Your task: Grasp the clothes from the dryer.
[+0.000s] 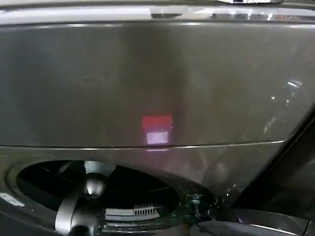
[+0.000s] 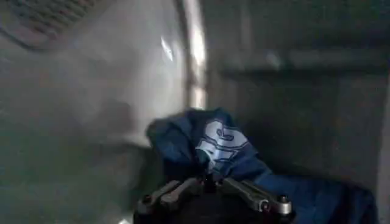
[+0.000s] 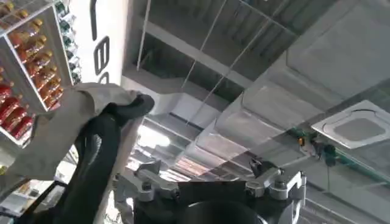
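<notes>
Clothes (image 2: 222, 146), blue fabric: a pale printed patch with rounded characters, possibly digits or letters; too folded and dim to read.

Dryer (image 1: 157, 83), front panel: a red square with a lighter pinkish patch just under it; no character on either can be made out.

White panel (image 3: 100, 39), right wrist view: large dark strokes, parts of letters, cut off at the edge; no word can be read.

Bottles (image 3: 33, 58) on shelves beside the panel: labels too small to read.
</notes>
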{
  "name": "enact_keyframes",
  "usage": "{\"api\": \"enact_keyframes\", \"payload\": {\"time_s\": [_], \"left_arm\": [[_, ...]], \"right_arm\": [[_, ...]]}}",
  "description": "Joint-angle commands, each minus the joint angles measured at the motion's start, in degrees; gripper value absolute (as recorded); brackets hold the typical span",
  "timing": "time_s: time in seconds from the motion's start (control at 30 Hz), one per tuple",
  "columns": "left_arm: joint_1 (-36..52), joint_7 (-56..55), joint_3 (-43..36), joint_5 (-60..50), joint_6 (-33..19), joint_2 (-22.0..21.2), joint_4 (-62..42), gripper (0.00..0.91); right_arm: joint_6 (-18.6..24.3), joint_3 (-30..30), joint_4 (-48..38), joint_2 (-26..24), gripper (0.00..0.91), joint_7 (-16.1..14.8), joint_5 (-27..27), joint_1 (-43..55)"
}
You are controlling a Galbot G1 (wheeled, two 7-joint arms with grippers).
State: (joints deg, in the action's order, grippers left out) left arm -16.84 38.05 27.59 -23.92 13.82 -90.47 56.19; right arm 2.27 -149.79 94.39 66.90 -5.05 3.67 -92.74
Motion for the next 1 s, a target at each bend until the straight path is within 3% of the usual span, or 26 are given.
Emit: {"api": "enact_keyframes", "payload": {"time_s": [0.03,0.17,0.43,0.6,0.73,0.83,1.0], "left_arm": [[-6.12,-35.96,0.33,19.83,4.32,-1.86,9.85,0.000],[-7.84,-40.42,1.44,21.74,1.13,-1.99,11.79,0.000],[-11.28,-45.90,2.66,22.83,-0.13,-2.61,15.08,0.000],[-11.70,-47.11,2.91,22.59,-0.48,-2.35,15.05,0.000],[-11.28,-47.12,2.79,22.90,-1.09,-2.14,14.13,0.000],[-11.40,-47.02,2.67,22.85,-0.96,-2.11,14.18,0.000],[-11.55,-45.80,2.20,22.57,-0.40,-2.03,14.42,0.000]], "right_arm": [[0.09,0.25,0.49,0.17,0.907,-0.57,2.43,0.27],[0.42,0.04,0.23,0.25,0.907,-0.75,2.24,0.15],[0.59,-0.21,0.53,0.19,0.907,-0.77,2.35,-0.05],[0.96,-0.45,0.53,0.20,0.907,-0.67,2.60,-0.27],[-1.97,-0.83,1.40,0.04,0.907,0.74,2.44,-0.19],[0.40,-0.49,0.79,0.04,0.907,0.57,2.86,-0.19],[0.15,-0.52,0.65,0.35,0.907,0.70,3.00,-0.21]]}}
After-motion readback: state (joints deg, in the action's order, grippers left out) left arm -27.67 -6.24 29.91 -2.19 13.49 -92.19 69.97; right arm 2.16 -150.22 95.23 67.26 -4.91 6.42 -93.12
